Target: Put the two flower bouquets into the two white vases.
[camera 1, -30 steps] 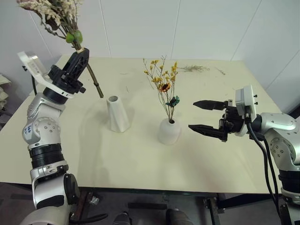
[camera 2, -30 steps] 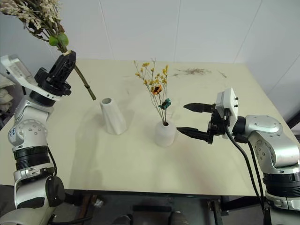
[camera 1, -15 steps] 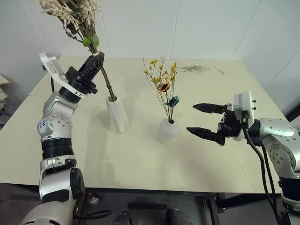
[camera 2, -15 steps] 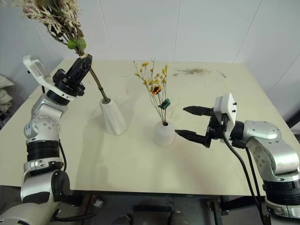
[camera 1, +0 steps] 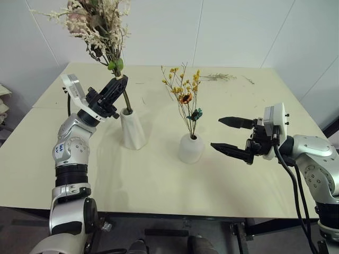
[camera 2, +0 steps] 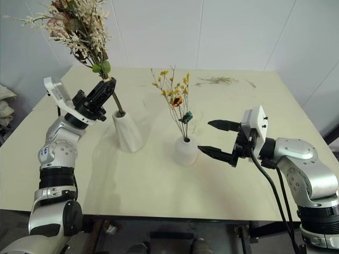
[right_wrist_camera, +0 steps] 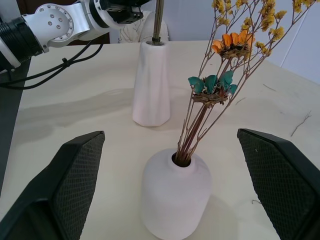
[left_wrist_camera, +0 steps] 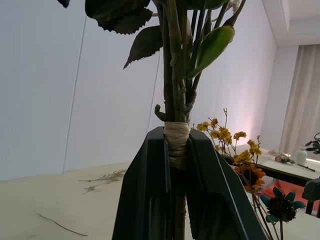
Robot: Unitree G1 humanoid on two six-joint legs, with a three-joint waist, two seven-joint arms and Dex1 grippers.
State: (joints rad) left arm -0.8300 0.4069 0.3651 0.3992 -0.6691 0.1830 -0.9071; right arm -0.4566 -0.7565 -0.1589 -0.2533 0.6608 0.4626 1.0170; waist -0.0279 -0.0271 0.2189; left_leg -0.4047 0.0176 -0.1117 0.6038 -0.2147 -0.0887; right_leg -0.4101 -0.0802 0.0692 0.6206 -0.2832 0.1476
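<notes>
The left pincer (camera 1: 117, 87) pinches the pink rose bouquet (camera 1: 100, 24) by its bound stems, whose lower end sits in the mouth of the tall vase (camera 1: 132, 128). Beside that vase on the bench (camera 1: 159, 180), the squat vase (camera 1: 191, 148) holds the yellow bouquet (camera 1: 184, 95); beyond it, the right pincer (camera 1: 229, 135) hangs spread and empty

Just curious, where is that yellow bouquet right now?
In the head view, the yellow bouquet stands in the squat vase mid-table, between the tall vase and the open right tool.

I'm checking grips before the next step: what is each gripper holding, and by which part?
The left gripper holds the pink bouquet by its wrapped stems, whose ends are in the tall vase. The right gripper is open and holds nothing.
</notes>
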